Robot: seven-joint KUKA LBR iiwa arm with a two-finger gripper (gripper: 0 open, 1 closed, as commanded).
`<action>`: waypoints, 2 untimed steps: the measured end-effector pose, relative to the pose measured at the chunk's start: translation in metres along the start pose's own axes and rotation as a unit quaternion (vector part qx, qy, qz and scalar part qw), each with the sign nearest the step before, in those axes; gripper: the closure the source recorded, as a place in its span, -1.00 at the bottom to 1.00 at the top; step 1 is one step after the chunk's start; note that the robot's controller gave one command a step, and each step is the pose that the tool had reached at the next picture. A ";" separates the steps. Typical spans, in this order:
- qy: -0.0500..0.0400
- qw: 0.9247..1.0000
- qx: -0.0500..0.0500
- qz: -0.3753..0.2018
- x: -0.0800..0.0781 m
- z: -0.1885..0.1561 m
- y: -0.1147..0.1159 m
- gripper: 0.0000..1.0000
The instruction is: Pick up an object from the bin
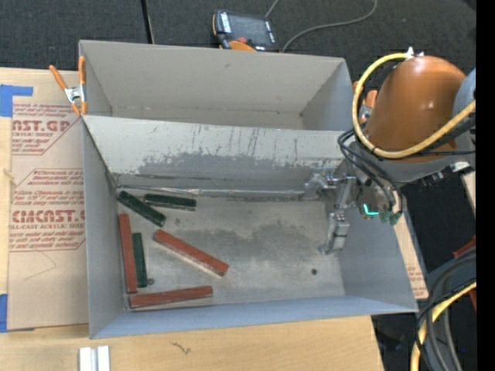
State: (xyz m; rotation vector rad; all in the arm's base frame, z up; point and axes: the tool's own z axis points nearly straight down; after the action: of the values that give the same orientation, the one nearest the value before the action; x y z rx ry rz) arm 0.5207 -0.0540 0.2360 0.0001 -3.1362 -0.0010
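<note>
My gripper (333, 239) hangs low over the bare floor at the right side of the bin, with nothing seen in it. The nearest loose thing is a red-brown flat bar (190, 253), lying aslant left of the bin's middle and well apart from the gripper. A second red-brown bar (170, 296) lies along the front wall at the left. A small dark speck (313, 270) sits on the floor just below and left of the gripper.
At the left wall a third red-brown bar (124, 253) lies lengthwise, with a dark green bar (138, 259) beside it. Two more dark green bars (141, 208) (171, 202) lie near the back left. The arm with its orange cover and cables stands over the right rim.
</note>
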 end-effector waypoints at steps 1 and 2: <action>-0.004 0.997 -0.001 -0.075 -0.028 0.030 0.116 -1.00; 0.000 0.994 -0.001 -0.108 -0.016 0.171 0.200 -1.00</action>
State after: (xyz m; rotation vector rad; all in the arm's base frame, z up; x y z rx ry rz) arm 0.5355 0.1458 0.0652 0.3386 -3.1175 -0.0046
